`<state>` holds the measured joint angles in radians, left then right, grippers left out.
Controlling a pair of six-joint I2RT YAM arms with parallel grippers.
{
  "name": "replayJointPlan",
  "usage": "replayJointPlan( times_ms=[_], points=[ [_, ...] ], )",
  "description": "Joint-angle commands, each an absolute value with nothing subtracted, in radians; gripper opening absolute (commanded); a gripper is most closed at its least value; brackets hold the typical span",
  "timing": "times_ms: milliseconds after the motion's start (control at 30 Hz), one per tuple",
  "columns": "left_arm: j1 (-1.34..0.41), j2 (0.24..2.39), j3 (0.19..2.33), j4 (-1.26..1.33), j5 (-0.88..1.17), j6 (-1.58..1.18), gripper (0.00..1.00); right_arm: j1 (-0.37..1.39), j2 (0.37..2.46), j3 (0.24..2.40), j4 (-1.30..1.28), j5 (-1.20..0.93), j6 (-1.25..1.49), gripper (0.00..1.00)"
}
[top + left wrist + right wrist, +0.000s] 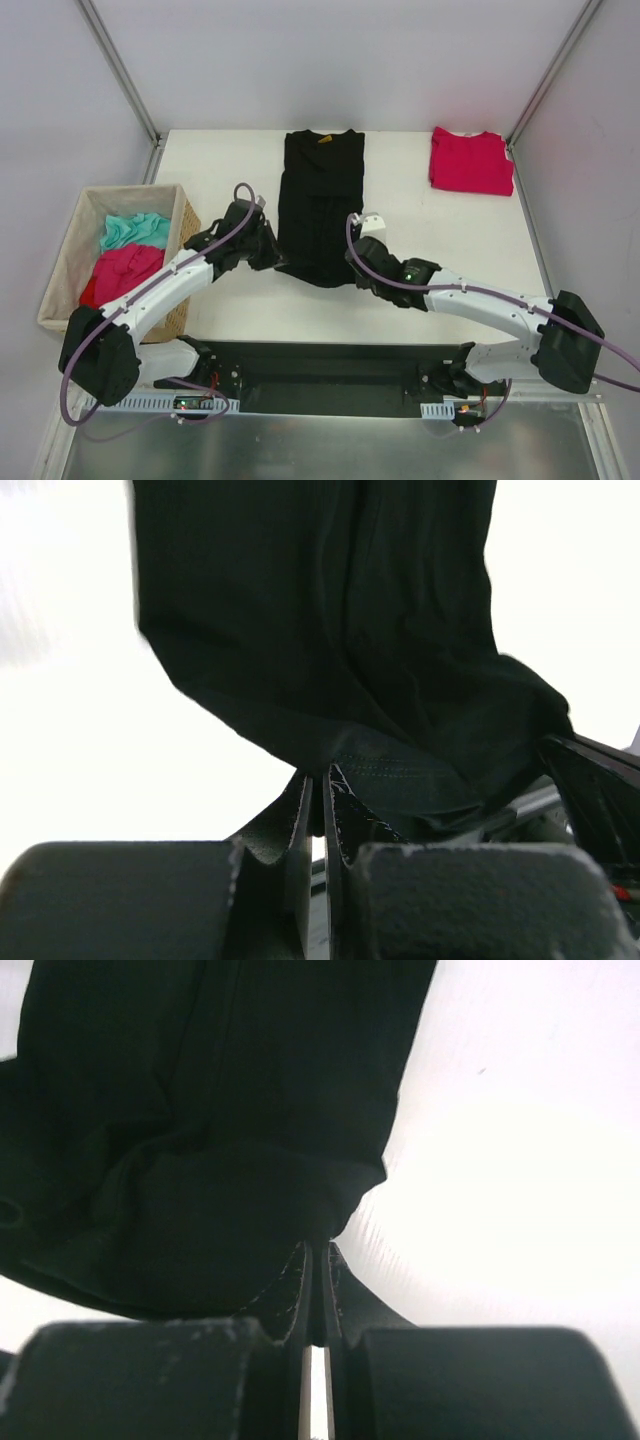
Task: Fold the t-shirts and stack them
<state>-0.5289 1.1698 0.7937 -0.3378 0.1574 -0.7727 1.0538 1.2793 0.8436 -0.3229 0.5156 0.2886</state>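
White counter point(230, 310) filled the overhead view, with a woven basket point(62, 262) of teal and pink cloth at its left edge. Beside it, the left gripper point(282, 262) was clamped tight on the near-left hem corner of the black t-shirt point(320, 200); only the wrist cameras showed that pinch clearly. The shirt lay mid-counter, folded narrow, its long axis running away from the arms, collar point(322, 137) at the far edge. The right gripper point(352, 270) was likewise closed on the near-right corner. The red t-shirt point(472, 160) lay folded at the far right, seen only from above.
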Motion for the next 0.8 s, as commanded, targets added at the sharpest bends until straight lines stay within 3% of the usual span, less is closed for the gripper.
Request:
replayJointPlan(
  times_ms=[0, 767],
  points=[
    [-0.477, 1.230, 0.900, -0.362, 0.187, -0.695, 0.00, 0.971, 1.299, 0.948, -0.337, 0.505, 0.200, 0.01],
    [-0.299, 1.548, 1.236, -0.373, 0.294, -0.584, 0.00, 0.712, 1.606, 1.239, -0.316, 0.296, 0.127, 0.01]
  ],
)
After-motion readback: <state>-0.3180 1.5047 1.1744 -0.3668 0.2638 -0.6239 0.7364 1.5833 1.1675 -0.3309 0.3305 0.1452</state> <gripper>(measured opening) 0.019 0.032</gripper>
